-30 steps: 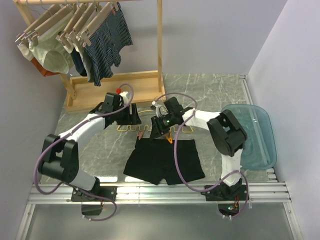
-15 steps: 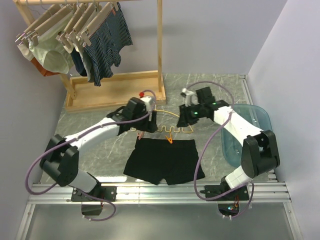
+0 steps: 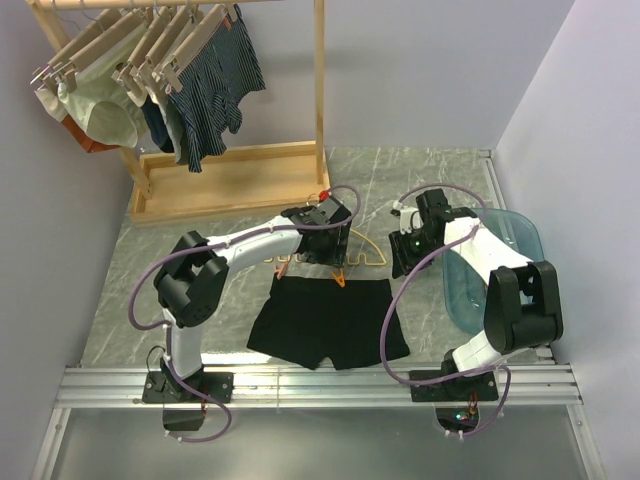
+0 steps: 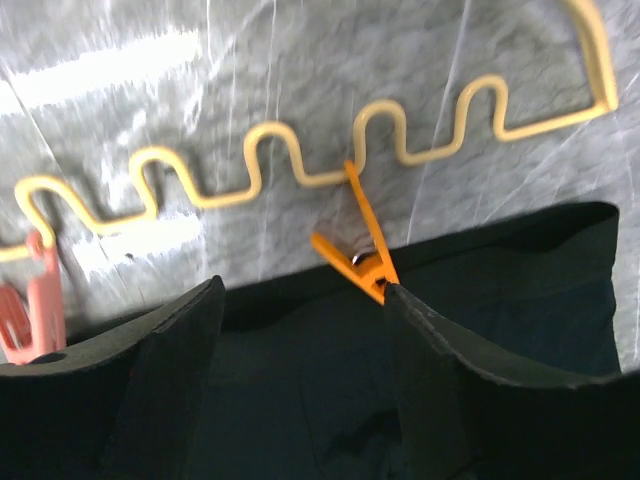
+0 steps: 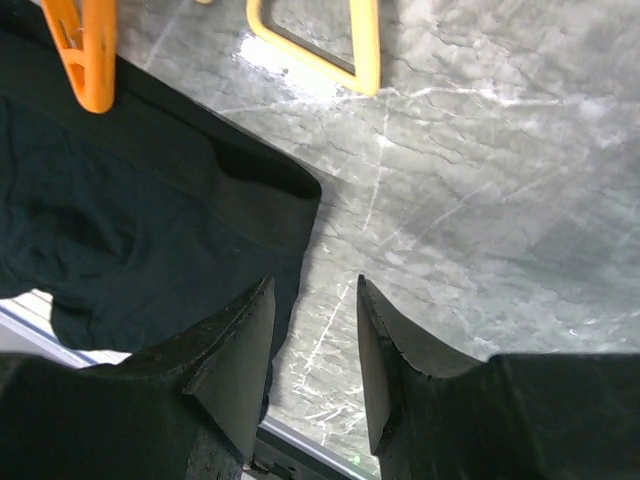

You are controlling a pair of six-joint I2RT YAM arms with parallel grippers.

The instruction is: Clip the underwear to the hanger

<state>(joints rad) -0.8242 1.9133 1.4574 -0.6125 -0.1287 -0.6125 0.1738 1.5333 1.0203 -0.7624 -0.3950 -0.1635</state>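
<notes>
The black underwear point(image 3: 325, 320) lies flat on the table, waistband toward the yellow hanger point(image 3: 362, 250), which lies flat just beyond it. In the left wrist view the hanger's wavy bar point(image 4: 270, 165) carries an orange clip point(image 4: 360, 255) whose tip rests at the waistband point(image 4: 500, 290), and a pink-red clip point(image 4: 30, 315) at the left. My left gripper point(image 3: 322, 256) point(image 4: 305, 295) is open and empty over the waistband beside the orange clip. My right gripper point(image 3: 398, 265) point(image 5: 315, 290) is open and empty above bare table by the underwear's right edge point(image 5: 130, 230), near the hanger's corner point(image 5: 330, 45).
A wooden rack point(image 3: 230, 175) at the back left holds beige clip hangers, dark striped shorts point(image 3: 215, 80) and pale green underwear point(image 3: 100, 110). A teal translucent tray point(image 3: 515, 270) sits at the right edge, close to my right arm.
My left gripper has swung right along the hanger to the orange clip. My right gripper has left the hanger's middle and moved right, to the underwear's right edge.
</notes>
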